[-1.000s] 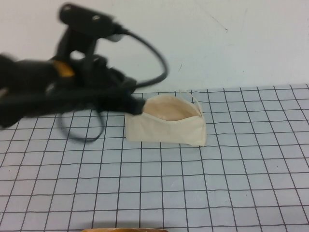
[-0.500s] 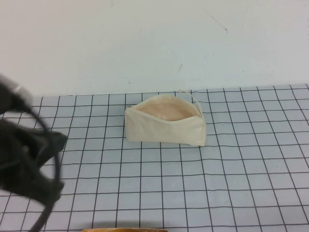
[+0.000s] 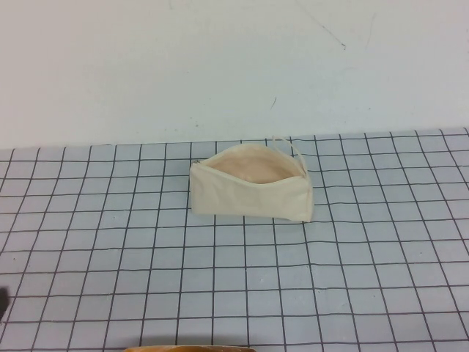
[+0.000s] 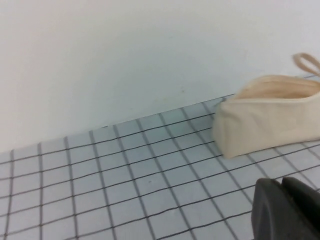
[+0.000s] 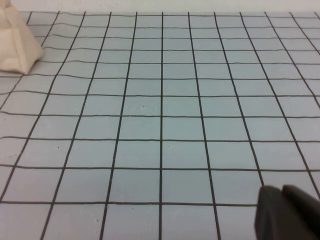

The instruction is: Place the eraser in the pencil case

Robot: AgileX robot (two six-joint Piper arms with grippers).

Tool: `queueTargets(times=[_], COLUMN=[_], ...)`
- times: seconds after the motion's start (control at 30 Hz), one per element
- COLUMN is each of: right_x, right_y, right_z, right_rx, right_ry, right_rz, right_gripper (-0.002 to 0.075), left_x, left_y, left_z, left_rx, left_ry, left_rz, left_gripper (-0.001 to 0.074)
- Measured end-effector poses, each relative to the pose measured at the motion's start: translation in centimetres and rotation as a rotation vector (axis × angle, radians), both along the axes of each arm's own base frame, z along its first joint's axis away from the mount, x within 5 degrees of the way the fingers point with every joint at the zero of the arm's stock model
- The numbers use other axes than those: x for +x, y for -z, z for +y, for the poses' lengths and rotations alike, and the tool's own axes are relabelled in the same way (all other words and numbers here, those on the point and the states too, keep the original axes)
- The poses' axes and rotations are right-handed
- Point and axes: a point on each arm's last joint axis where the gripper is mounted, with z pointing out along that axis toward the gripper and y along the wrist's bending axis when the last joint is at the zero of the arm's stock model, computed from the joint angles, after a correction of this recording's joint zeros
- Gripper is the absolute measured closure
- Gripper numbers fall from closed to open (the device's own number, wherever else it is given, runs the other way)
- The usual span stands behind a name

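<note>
The cream fabric pencil case [image 3: 251,188] stands on the grid mat at the middle back, its mouth open upward and showing pale pinkish lining. It also shows in the left wrist view [image 4: 270,117] with its pull cord [image 4: 306,62], and one corner of it shows in the right wrist view [image 5: 15,42]. The eraser is not in view anywhere. My left gripper [image 4: 281,187] is shut and empty, high over the mat, short of the case. My right gripper [image 5: 282,192] is shut and empty over bare mat, far from the case. Neither gripper shows clearly in the high view.
A grey grid mat [image 3: 330,293] covers the table up to a white wall [image 3: 234,66]. A thin orange-brown edge [image 3: 190,349] shows at the bottom of the high view. A dark sliver [image 3: 2,302] sits at the left edge.
My left arm, which was at the case's left end a second ago, has pulled back to the left and nearly out of the high view. The case has not moved.
</note>
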Motion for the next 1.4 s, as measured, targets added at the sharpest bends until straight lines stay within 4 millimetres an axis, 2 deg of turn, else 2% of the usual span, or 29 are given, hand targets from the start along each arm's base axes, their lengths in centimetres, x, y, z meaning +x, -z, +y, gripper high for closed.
queueTargets(times=[0.23, 0.43, 0.8, 1.4], right_x=[0.0, 0.0, 0.0, 0.0], right_y=[0.0, 0.0, 0.0, 0.0], right_z=[0.0, 0.0, 0.0, 0.0], right_rx=[0.000, 0.000, 0.000, 0.000], right_ry=[0.000, 0.000, 0.000, 0.000], right_rz=[0.000, 0.000, 0.000, 0.000], right_gripper=[0.0727, 0.0727, 0.0727, 0.0727], left_x=[-1.9, -2.3, -2.6, -2.7], left_y=[5.3, 7.9, 9.2, 9.3], left_z=[1.8, 2.3, 1.9, 1.9], left_rx=[-0.063, -0.104, -0.056, -0.056], left_ry=[-0.222, -0.305, -0.242, -0.242], left_rz=[-0.018, -0.011, 0.124, 0.140], left_gripper=[0.0736, 0.0736, 0.0736, 0.0736])
